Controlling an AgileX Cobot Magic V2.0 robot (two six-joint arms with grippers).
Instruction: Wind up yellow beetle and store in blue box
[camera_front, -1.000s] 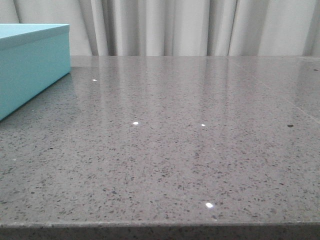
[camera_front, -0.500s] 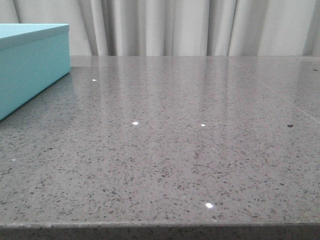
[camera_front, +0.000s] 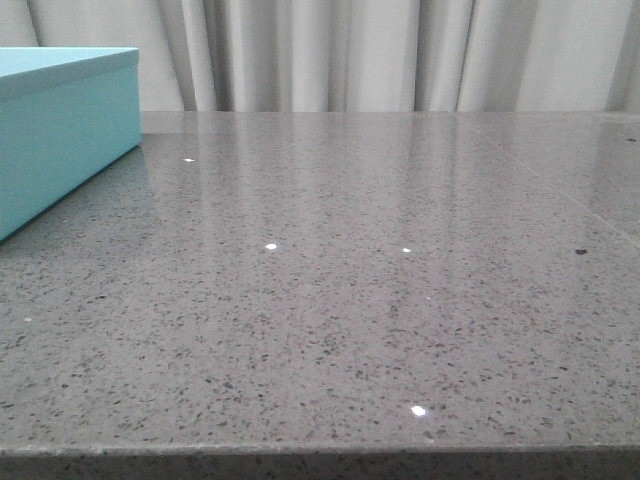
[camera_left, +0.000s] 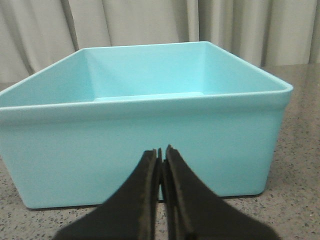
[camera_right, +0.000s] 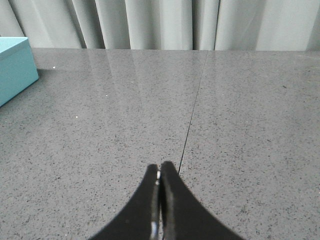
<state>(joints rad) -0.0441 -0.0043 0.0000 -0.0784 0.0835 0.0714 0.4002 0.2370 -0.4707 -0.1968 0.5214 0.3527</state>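
Pale curtains (camera_front: 330, 55) hang behind my gray tabletop (camera_front: 350, 300). The blue box (camera_left: 145, 145) sits open at twelve o'clock, just ahead of my left jaws (camera_left: 161, 155), so that arm is nearer. Both left and right jaws (camera_right: 160, 172) are closed on nothing, low and level. I cannot see the yellow beetle anywhere.

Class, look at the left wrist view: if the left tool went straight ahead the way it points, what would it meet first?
Most likely the near outer wall of the blue box; the closed left tool points straight at it, though the gap between them is unclear.
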